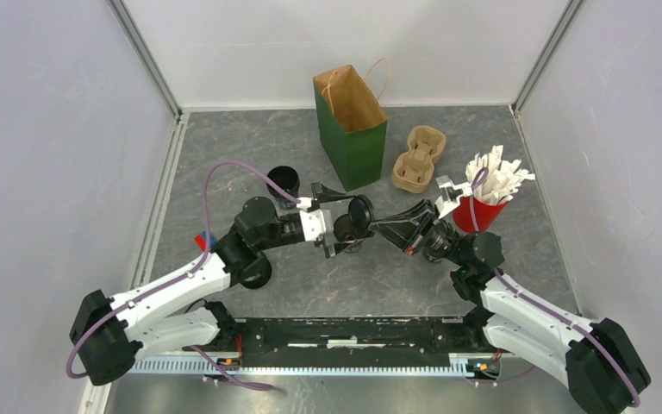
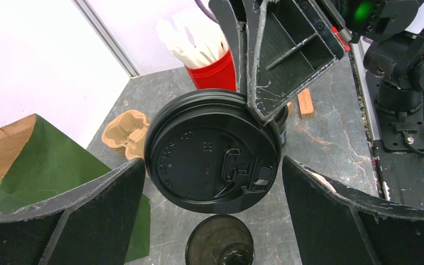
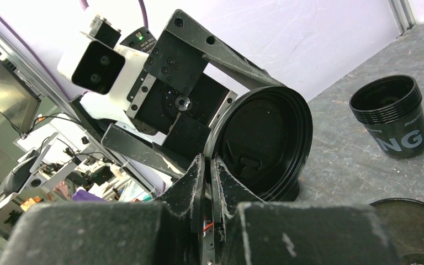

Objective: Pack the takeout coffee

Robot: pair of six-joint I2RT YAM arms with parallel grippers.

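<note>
The right gripper point(image 3: 208, 161) clenches a lid point(image 2: 210, 154) by its rim between the spread fingers of the released left gripper point(image 2: 212, 164); an open cup point(image 2: 220, 244) stands beneath. A second cup point(image 3: 392, 116) sits well apart

A round black lid point(image 1: 361, 211) is hanging on edge at the centre of the top view (its sip-tab face turned left). Just below it in the frame an uncovered cup point(image 1: 346, 233) is standing upright, and a second cup point(image 1: 283, 179), also lidless, is standing further up and left.
</note>
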